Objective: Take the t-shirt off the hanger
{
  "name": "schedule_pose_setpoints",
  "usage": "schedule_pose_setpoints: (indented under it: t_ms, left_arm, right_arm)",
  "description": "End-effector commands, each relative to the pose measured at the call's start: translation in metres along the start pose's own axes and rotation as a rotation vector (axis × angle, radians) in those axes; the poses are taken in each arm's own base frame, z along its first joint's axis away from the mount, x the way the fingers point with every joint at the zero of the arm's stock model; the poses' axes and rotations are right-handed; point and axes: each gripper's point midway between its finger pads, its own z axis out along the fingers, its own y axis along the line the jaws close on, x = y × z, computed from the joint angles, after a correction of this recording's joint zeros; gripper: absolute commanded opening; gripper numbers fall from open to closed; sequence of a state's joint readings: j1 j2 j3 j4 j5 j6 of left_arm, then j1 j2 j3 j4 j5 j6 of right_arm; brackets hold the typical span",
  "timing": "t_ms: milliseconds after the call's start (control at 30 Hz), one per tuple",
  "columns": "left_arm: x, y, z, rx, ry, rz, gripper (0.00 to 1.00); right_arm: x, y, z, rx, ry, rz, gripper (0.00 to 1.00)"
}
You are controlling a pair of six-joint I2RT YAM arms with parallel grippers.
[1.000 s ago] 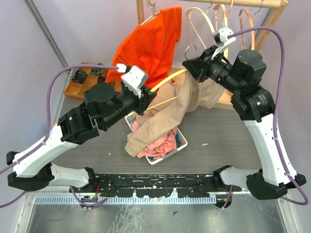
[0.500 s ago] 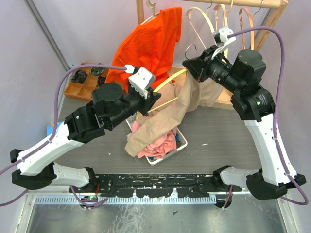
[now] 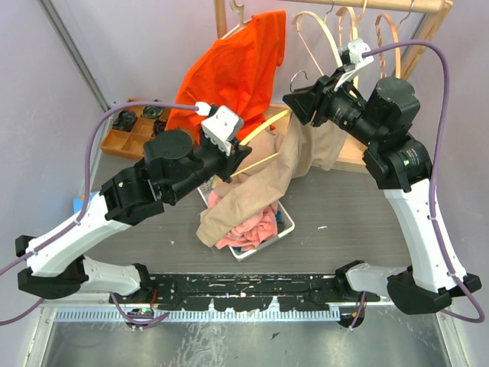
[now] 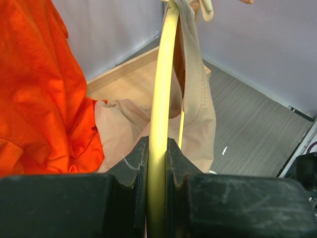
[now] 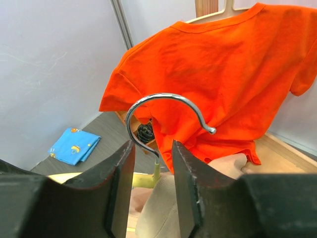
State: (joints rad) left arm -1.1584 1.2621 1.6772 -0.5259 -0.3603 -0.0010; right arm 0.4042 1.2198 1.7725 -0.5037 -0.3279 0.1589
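At ten o'clock on the tabletop (image 3: 344, 206) sits a compartmented wooden tray (image 3: 122, 139). The left tool (image 3: 231, 158) reaches toward two o'clock. Its wrist view shows its jaws pressed together on the yellow arm of the hanger (image 3: 263, 126), pinching it with no gap. Behind it, at twelve o'clock, an orange t-shirt (image 3: 237, 69) hangs from the wooden rack (image 3: 220, 19). The beige t-shirt (image 3: 260, 187) is draped on the yellow hanger near the centre, held up above the tabletop. Its body falls toward seven o'clock, and its lower end lies in a white basket (image 3: 284, 222) on top of pink clothes (image 3: 256, 229). At one o'clock from the shirt, the right tool (image 3: 290, 101) is at the hanger's metal hook (image 5: 166, 95). Its jaws stand spread, one on each side of the hook's stem, with a gap showing on both sides.
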Motion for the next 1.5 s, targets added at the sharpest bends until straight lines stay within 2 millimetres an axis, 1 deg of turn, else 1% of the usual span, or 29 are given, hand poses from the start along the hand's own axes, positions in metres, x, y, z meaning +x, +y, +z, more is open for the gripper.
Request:
schedule_pose_setpoints:
  t_ms: [0,133,233,433,600,733,800,1000,1167,1333,1467]
  left_arm:
    - [-0.035,0.008,-0.023,0.015,-0.122,-0.023,0.00]
    - [-0.036,0.014,-0.038,0.010,-0.116,-0.020,0.00]
    - [-0.032,0.022,-0.051,-0.009,-0.100,-0.014,0.00]
    - [-0.027,0.043,-0.075,-0.079,-0.104,-0.026,0.00]
    - [-0.025,0.055,-0.084,-0.127,-0.096,-0.028,0.00]
    - [-0.023,0.054,-0.084,-0.125,-0.087,-0.021,0.00]
    - [-0.023,0.054,-0.084,-0.124,-0.089,-0.025,0.00]
    - [-0.037,0.055,-0.082,-0.136,-0.136,-0.047,0.00]
    - [-0.049,0.053,-0.074,-0.137,-0.158,-0.046,0.00]
    - [-0.058,0.052,-0.064,-0.154,-0.172,-0.057,0.00]
    - [-0.067,0.050,-0.059,-0.154,-0.186,-0.061,0.00]
  right_arm:
    - [-0.034,0.008,-0.005,-0.006,-0.120,0.033,0.45]
    - [-0.046,0.010,-0.007,0.000,-0.157,0.076,0.49]
    - [-0.053,0.005,-0.010,0.042,-0.184,0.103,0.50]
    - [-0.057,-0.002,-0.020,0.097,-0.212,0.121,0.51]
    - [-0.053,0.001,-0.025,0.091,-0.201,0.128,0.56]
    - [-0.055,0.004,-0.029,0.084,-0.212,0.130,0.57]
    - [-0.055,0.008,-0.028,0.059,-0.200,0.121,0.57]
    - [-0.037,0.029,-0.017,-0.073,-0.098,0.143,0.55]
    - [-0.023,0.035,-0.007,-0.120,-0.034,0.172,0.55]
    - [-0.009,0.036,0.002,-0.120,0.014,0.190,0.55]
    - [0.002,0.029,0.007,-0.082,0.036,0.199,0.55]
